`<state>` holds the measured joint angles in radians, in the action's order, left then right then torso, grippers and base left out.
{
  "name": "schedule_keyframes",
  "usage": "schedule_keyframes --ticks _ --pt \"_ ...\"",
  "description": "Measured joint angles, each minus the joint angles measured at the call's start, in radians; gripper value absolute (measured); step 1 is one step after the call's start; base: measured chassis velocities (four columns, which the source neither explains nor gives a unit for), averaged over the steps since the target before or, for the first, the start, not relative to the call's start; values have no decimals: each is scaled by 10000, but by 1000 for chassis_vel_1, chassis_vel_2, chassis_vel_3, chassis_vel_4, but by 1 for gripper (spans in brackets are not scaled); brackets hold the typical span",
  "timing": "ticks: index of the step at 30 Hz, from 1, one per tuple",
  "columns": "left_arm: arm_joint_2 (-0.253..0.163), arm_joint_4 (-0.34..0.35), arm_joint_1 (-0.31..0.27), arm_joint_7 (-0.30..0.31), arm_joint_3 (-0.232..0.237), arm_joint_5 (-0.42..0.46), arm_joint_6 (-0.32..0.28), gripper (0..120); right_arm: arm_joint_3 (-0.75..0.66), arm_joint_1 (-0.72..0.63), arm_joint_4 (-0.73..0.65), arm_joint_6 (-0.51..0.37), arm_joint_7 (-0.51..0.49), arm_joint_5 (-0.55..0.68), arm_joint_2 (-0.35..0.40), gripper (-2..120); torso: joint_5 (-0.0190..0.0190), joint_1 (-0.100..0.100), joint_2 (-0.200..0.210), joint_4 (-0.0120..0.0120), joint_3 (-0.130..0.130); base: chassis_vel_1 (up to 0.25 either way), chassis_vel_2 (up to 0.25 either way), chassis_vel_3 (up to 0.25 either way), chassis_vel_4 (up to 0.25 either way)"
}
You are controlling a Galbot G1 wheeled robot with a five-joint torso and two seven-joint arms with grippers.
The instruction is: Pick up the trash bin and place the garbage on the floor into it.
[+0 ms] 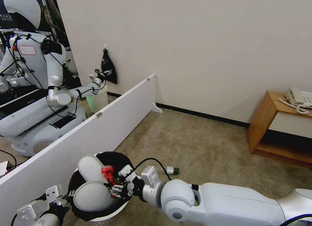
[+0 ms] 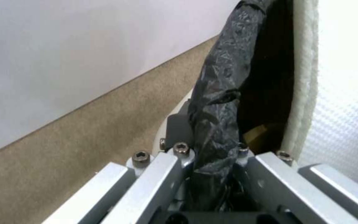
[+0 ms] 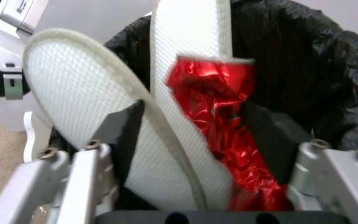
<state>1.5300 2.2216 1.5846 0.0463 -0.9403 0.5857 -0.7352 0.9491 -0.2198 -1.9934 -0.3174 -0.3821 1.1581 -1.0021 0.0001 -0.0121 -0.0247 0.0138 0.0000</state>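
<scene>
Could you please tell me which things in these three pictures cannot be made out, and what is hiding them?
- Head view: the trash bin's inside is covered by two white slippers and the right gripper.
- Head view: the clear bottle on the carpet is partly hidden behind the right arm; its label is too small to read.
- Left wrist view: the black bag hides what the left gripper clamps beneath it.
- Right wrist view: the crushed red can's lower end is cut off by the gripper body.

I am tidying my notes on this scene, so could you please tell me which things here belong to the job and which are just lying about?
Belonging to the job:
trash bin, held by the left gripper
two white slippers in it
crushed red can at the right gripper
clear bottle on the carpet

Just lying about:
white partition board
wooden side table
telephone
pale bin
</scene>
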Motion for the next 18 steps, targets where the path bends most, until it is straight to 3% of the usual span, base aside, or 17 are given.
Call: schedule_keyframes --ticks 6,18 --pt "9 -64 -44 -5 28 -41 0 2 -17 13 26 65 52 -76 22 92 0 0 -1 0 0 0 0 0 0" --pt "46 -156 -55 -27 43 -107 -1 2 -346 -23 -31 237 93 -92 -79 85 0 0 0 0 0 0 0 0 0"
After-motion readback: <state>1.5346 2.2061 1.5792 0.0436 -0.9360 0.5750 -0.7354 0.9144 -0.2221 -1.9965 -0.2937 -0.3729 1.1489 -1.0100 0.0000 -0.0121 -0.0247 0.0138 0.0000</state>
